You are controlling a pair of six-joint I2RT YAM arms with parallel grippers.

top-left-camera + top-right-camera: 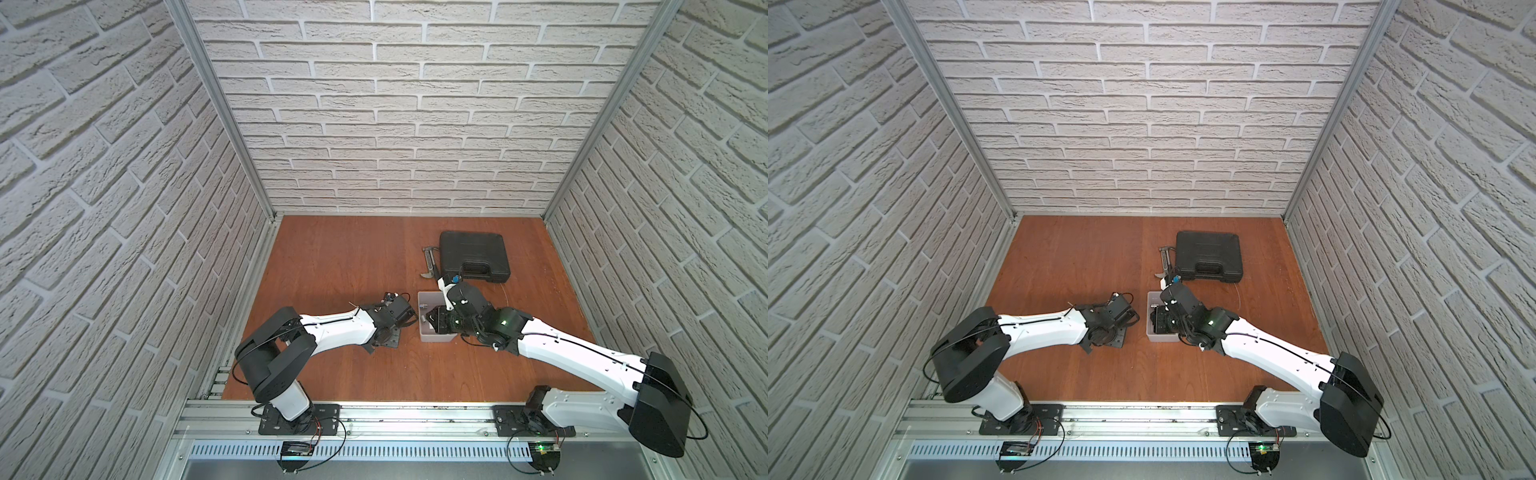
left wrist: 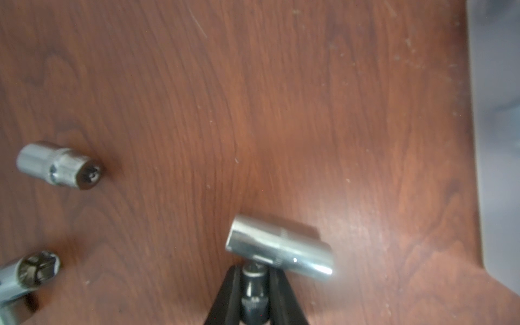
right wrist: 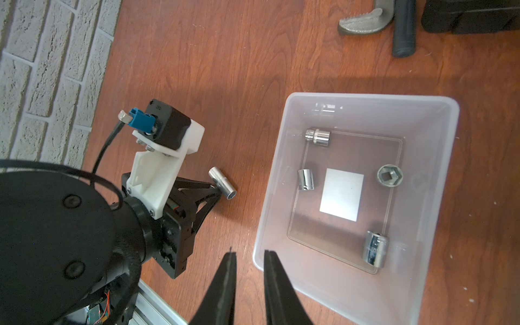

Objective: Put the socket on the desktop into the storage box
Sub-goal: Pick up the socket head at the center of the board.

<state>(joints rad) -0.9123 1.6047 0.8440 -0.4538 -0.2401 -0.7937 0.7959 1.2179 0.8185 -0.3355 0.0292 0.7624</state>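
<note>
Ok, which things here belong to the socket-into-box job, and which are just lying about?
Job:
- long socket, pinched by the left gripper
- short socket and third socket, loose on the desktop
- storage box, holding four stored sockets
- right gripper, open, empty

Lying about:
- black tool case
- metal hand tool

Left arm (image 1: 340, 332) and right arm (image 1: 582, 353) alike: white moulded shells between bulky black rounded joint housings
Thin black cable (image 1: 332, 320) along each white shell, slack loops at joints
Black base plates (image 1: 328, 415), bolt heads showing
Green light (image 1: 504, 322) on right arm's black joint
Left wrist: black camera box (image 3: 168, 129) on white bracket (image 3: 152, 171), silver screws (image 3: 148, 146), blue connector (image 3: 140, 118) with black lead
Left gripper (image 3: 213, 188): black triangular trusswork
Right gripper (image 3: 249, 253): slim black tapering blades
</note>
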